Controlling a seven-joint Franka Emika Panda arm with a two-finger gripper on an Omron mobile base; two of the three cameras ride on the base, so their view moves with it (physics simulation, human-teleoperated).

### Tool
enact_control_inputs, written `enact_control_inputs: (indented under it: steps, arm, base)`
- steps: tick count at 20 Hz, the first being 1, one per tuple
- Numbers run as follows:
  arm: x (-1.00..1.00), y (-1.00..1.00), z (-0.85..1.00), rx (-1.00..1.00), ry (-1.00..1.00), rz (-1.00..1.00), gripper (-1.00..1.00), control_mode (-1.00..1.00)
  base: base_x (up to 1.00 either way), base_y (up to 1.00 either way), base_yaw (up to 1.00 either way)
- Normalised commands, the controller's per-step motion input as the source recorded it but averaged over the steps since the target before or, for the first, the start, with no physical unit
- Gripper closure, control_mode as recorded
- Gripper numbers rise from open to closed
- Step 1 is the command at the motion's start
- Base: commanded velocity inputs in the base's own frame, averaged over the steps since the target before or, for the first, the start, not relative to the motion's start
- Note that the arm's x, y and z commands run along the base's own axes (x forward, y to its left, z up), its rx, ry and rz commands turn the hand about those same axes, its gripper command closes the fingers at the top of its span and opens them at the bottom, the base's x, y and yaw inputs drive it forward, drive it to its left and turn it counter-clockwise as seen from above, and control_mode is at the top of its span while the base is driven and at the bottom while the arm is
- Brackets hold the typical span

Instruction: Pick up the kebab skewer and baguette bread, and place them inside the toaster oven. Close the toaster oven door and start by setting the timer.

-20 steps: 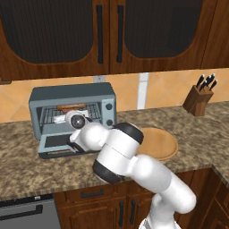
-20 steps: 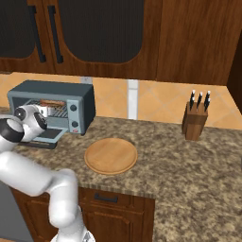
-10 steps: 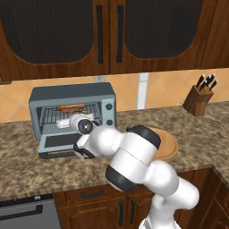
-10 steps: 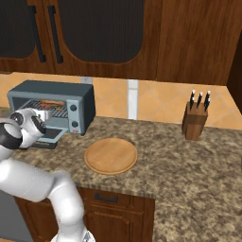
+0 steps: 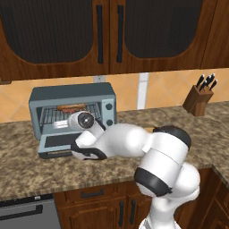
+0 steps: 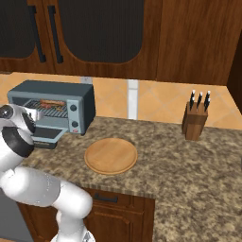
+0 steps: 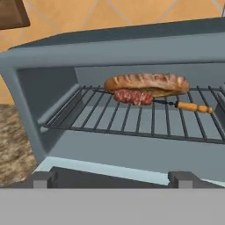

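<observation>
Grey-blue oven point(image 5: 74, 96) with its door point(image 5: 56, 142) down, and your gripper point(image 7: 112, 179) low in front of it
You see the baguette point(image 7: 147, 83) on the wire rack point(image 7: 136, 116), the skewer point(image 7: 156, 99) touching its front; your fingertips point(image 7: 42, 179) stand wide apart, holding nothing

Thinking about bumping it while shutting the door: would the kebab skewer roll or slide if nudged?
The kebab skewer lies across the wire rack, so it probably slides along the bars. Resting against the baguette bread, it likely won't roll backward. It looks thin and light.
</observation>
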Motion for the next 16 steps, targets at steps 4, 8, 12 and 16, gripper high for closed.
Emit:
enact_control_inputs:
  steps: [4, 8, 12, 16]
  arm:
    - [-0.76, 0.19, 0.08, 0.00, 0.20, -0.01, -1.00, -1.00]
    - [-0.79, 0.02, -0.06, 0.00, 0.05, 0.00, -1.00, -1.00]
    - [-0.84, 0.00, -0.25, 0.00, 0.00, -0.01, -1.00, -1.00]
    - [-0.88, 0.00, -0.11, 0.00, 0.03, -0.05, -1.00, -1.00]
  base:
    - [0.00, 0.00, 0.00]
    - [0.00, 0.00, 0.00]
    - [0.00, 0.00, 0.00]
    - [0.00, 0.00, 0.00]
